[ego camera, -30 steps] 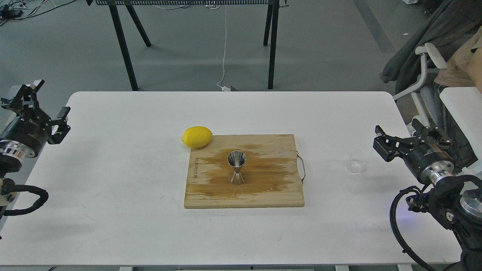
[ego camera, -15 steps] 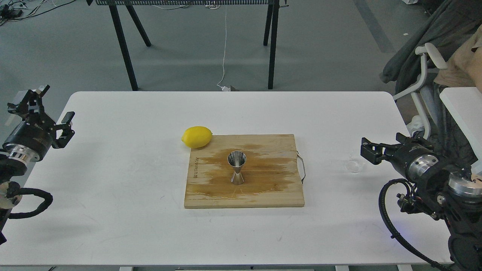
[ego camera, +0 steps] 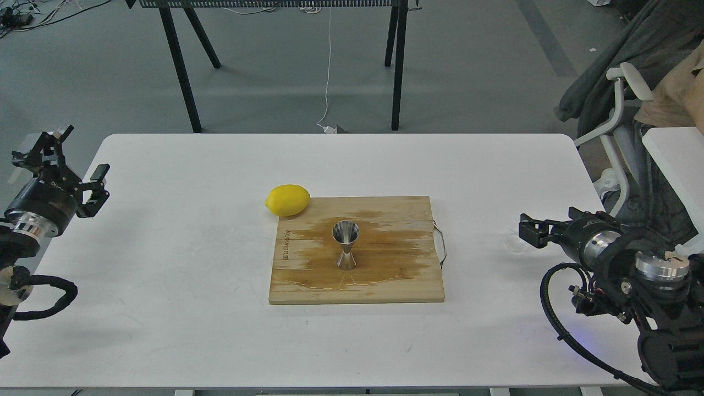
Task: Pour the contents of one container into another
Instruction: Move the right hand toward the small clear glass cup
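The small clear cup [ego camera: 515, 243] stands on the white table right of the board, faint and partly covered by my right gripper [ego camera: 532, 231]. That gripper reaches in from the right, its fingers apart; I cannot tell how high above the table they are or whether they touch the cup. The steel hourglass jigger [ego camera: 346, 245] stands upright in the middle of the wet wooden cutting board [ego camera: 308, 286]. My left gripper [ego camera: 65, 158] hangs open at the table's left edge, holding nothing.
A lemon [ego camera: 287, 199] lies at the board's far left corner. The board has a metal handle [ego camera: 441, 246] on its right side. A chair with clothes [ego camera: 621, 93] and a second table [ego camera: 674, 159] stand to the right.
My right gripper has moved left and down toward the clear cup, now covering part of it. The left gripper shifted slightly lower and then stayed still.
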